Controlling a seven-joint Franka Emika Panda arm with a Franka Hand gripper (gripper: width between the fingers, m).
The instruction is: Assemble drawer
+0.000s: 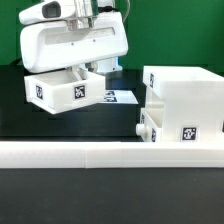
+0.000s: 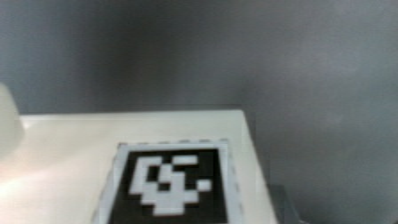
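In the exterior view, one small open-topped white tray (image 1: 62, 90) with black-and-white tags hangs slightly tilted right under my gripper (image 1: 80, 72). My fingertips are hidden in its open top, and the gripper looks shut on a tray wall. The large cube-shaped shell (image 1: 185, 100) stands at the exterior view's right. A second small tray (image 1: 150, 128) sits against its lower front corner. The wrist view shows only a white tray face (image 2: 71, 150) with a blurred tag (image 2: 175, 182) very close, over dark table. No fingers show there.
A long low white rail (image 1: 100, 153) runs across the front of the table. The marker board (image 1: 120, 97) lies flat behind the held tray, between it and the shell. A green backdrop stands behind the black table.
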